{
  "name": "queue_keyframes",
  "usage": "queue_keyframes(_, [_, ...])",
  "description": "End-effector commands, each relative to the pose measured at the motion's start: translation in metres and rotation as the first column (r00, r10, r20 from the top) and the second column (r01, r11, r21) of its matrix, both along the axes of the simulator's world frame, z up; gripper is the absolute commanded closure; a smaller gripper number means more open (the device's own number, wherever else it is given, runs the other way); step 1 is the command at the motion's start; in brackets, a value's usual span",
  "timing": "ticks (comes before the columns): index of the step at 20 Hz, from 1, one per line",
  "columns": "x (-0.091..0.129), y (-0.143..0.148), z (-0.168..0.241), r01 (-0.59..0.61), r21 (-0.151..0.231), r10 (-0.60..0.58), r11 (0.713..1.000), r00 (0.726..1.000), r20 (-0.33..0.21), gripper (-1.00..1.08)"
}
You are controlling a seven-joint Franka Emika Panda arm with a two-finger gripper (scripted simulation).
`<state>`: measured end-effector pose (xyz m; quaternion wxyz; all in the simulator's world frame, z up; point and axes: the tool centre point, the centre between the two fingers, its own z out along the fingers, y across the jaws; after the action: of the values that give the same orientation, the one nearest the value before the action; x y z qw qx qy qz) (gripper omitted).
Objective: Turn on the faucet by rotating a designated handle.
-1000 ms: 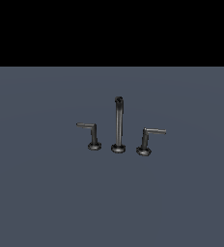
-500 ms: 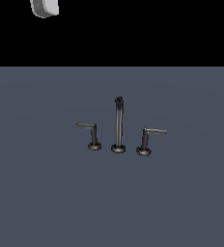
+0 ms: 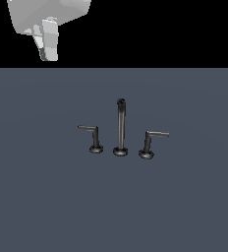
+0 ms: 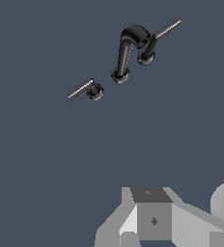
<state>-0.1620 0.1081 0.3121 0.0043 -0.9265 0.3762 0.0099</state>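
Observation:
The faucet stands mid-floor in the exterior view: a tall thin spout post (image 3: 121, 128) between two L-shaped levers. The handle (image 3: 92, 138), the thinner lever with the narrower base, is on the exterior view's left, its arm pointing left. The bigger lever (image 3: 149, 142) is on the right. My gripper (image 3: 47, 55) hangs high above and far to the left of the faucet, touching nothing; its fingers look pressed together. In the wrist view the handle (image 4: 86, 89), spout (image 4: 126, 50) and bigger lever (image 4: 155, 41) lie far from my gripper (image 4: 150, 230).
A flat dark grey-blue floor (image 3: 47, 197) spreads all around the faucet set. Nothing else stands on it. The background above the floor is black.
My gripper has come down into the exterior view at the top left; one second ago it was out of the picture. The faucet parts have not moved.

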Motion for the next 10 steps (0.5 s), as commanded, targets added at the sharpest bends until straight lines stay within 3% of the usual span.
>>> queue_keyframes(1, [0.010,0.005,-0.012,0.055,0.001,-0.055,0.998,0.998,0.001,1.08])
queue_keyframes(10, [0.046,0.017,-0.053,0.237,0.001,-0.237,0.971,0.971,0.002,1.08])
